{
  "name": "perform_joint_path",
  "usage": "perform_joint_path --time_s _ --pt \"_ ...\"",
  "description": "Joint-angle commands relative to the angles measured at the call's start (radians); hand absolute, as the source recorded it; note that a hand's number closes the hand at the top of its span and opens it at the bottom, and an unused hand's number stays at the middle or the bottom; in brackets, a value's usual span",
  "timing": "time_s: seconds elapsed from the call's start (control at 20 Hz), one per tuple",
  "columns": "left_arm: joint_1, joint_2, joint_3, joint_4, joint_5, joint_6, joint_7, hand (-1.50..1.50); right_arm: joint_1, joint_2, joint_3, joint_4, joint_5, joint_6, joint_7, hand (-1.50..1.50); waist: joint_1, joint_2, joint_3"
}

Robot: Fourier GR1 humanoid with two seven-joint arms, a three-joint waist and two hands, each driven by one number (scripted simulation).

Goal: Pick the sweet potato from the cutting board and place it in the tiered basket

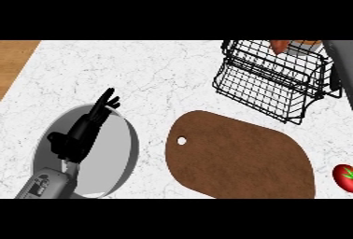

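Fingers of left hand [82, 133] straight, resting over grey round plate [127, 154]; brown cutting board [238, 156] bare; orange-red sweet potato [278, 45], likely stiff, already in black wire tiered basket [269, 84]

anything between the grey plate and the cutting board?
No: head view shows only bare marble counter between the grey plate and the brown cutting board.

Single head view looking steeply down, taking in the counter [138, 74], cutting board [241, 158] and tiered basket [276, 84].
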Motion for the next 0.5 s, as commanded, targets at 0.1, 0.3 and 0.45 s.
perform_joint_path --time_s 0.1,0.3,0.45 --pt "-0.006 -0.051 -0.008 0.028 0.008 0.02 0.041 0.0 0.01 0.099 -0.113 0.071 -0.115 -0.04 0.13 -1.5 -0.029 0.001 -0.016" --pt "0.053 -0.032 -0.004 0.0 0.01 -0.008 0.01 0.0 -0.041 0.097 -0.17 0.073 -0.157 -0.053 0.139 -1.5 -0.023 0.0 -0.016" --pt "0.062 -0.048 0.012 0.016 0.006 0.0 -0.033 0.0 -0.012 0.05 -0.199 0.07 -0.15 -0.093 0.08 -1.5 -0.026 0.001 -0.016"
